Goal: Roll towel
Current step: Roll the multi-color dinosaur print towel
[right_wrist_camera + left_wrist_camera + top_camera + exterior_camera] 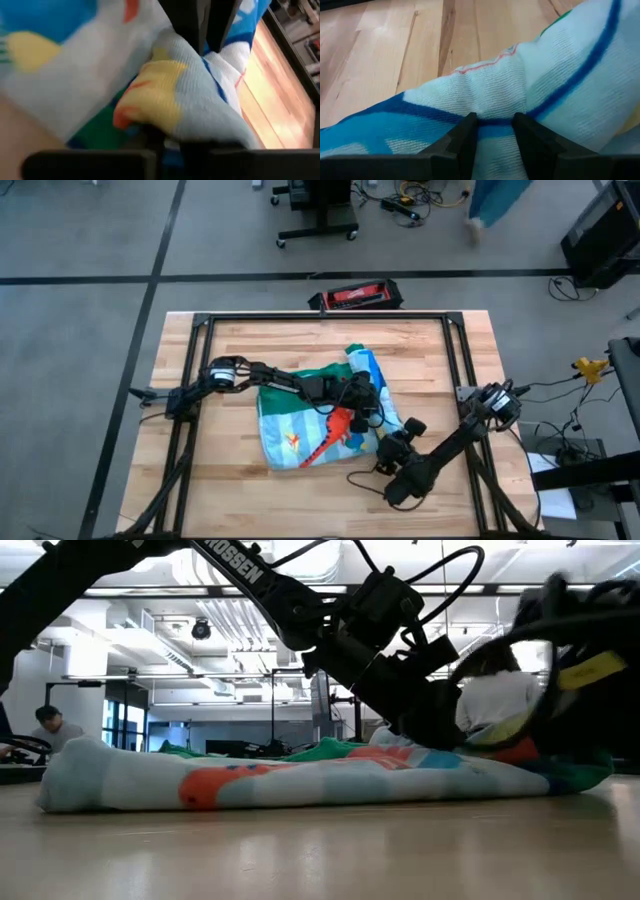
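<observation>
Two pincers meet at the right end of the towel (pixel 320 420), bunched mid-worktop (pixel 230 480). Left pincer (pixel 495 131) pinches a fold; right pincer (pixel 395 448) sits narrow against the cloth, grip unclear. If it slackens, the roll likely springs loose.

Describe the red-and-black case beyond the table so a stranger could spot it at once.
Start at the wooden table under the black frame. Follow its far edge, the side away from both arms, to the middle. There, on the grey floor, lies a flat black case with a red insert, the only red-and-black thing touching that edge.
</observation>
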Robot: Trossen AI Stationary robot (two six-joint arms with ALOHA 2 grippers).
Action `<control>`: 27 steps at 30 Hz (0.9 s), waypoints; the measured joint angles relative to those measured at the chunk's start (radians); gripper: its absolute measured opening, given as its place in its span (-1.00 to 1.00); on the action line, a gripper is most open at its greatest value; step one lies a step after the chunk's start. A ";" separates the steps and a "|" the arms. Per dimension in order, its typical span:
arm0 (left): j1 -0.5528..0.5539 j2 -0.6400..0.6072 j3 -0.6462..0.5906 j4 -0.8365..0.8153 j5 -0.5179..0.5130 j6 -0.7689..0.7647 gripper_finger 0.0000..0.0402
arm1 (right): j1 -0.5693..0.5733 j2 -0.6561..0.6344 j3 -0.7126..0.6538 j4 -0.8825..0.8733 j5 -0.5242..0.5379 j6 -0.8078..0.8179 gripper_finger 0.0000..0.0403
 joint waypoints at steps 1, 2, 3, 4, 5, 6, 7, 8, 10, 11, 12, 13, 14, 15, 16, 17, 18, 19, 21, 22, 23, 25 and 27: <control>0.000 0.000 -0.002 0.002 0.001 0.000 -0.41 | 0.025 -0.001 0.000 0.000 0.017 -0.004 -0.56; 0.000 0.000 -0.003 0.002 0.001 0.000 -0.41 | 0.047 -0.002 -0.003 -0.002 0.037 -0.007 -0.48; 0.000 0.000 -0.003 0.003 0.000 0.000 -0.41 | 0.070 -0.002 -0.010 -0.005 0.060 0.006 -0.40; 0.000 0.000 -0.004 0.006 0.000 0.000 -0.41 | 0.087 -0.002 -0.020 -0.006 0.077 0.029 -0.34; 0.000 0.000 -0.005 0.009 0.000 0.000 -0.41 | 0.097 -0.002 -0.031 -0.008 0.099 0.065 -0.29; 0.000 0.000 -0.005 0.011 0.000 0.001 -0.41 | 0.101 -0.002 -0.043 -0.010 0.111 0.106 -0.25; 0.000 0.000 -0.005 0.012 0.000 0.001 -0.41 | 0.102 -0.002 -0.056 -0.011 0.115 0.142 -0.22; 0.000 0.000 -0.005 0.014 0.000 0.002 -0.41 | 0.100 -0.002 -0.070 -0.011 0.116 0.169 -0.20; 0.000 0.000 -0.005 0.018 0.000 0.002 -0.41 | 0.096 -0.002 -0.093 0.011 0.130 0.204 -0.19; 0.000 0.000 -0.005 0.018 0.000 0.002 -0.41 | 0.095 -0.002 -0.100 0.031 0.146 0.218 -0.19; 0.000 0.000 -0.005 0.018 0.000 0.002 -0.41 | 0.095 -0.002 -0.106 0.059 0.163 0.222 -0.20; 0.000 0.000 -0.005 0.018 0.000 0.002 -0.41 | 0.095 -0.002 -0.109 0.086 0.174 0.220 -0.21; 0.000 0.000 -0.005 0.018 0.000 0.000 -0.41 | 0.095 -0.002 -0.111 0.110 0.180 0.210 -0.23; 0.000 0.000 -0.005 0.018 -0.001 0.000 -0.41 | 0.095 -0.002 -0.113 0.123 0.186 0.201 -0.25; 0.000 0.000 -0.005 0.018 -0.001 0.000 -0.41 | 0.095 -0.002 -0.115 0.127 0.189 0.202 -0.27; 0.001 0.000 -0.005 0.018 -0.001 0.000 -0.41 | 0.095 -0.002 -0.115 0.128 0.196 0.215 -0.29; 0.001 0.000 -0.005 0.019 -0.001 0.000 -0.41 | 0.095 -0.002 -0.115 0.131 0.204 0.228 -0.31; 0.001 0.000 -0.005 0.019 -0.001 0.000 -0.41 | 0.095 -0.002 -0.115 0.132 0.218 0.244 -0.34; 0.001 0.000 -0.005 0.020 -0.001 0.000 -0.41 | 0.093 -0.002 -0.118 0.133 0.231 0.257 -0.39; 0.001 0.000 -0.005 0.021 -0.001 0.000 -0.41 | 0.090 -0.002 -0.122 0.133 0.239 0.263 -0.42; 0.001 0.000 -0.005 0.022 -0.001 0.000 -0.41 | 0.085 -0.002 -0.125 0.133 0.245 0.266 -0.45; 0.000 0.000 -0.006 0.026 -0.001 0.000 -0.41 | 0.067 -0.002 -0.131 0.134 0.243 0.273 -0.51; -0.001 0.000 -0.006 0.026 -0.002 0.000 -0.41 | 0.056 -0.003 -0.138 0.134 0.208 0.270 -0.57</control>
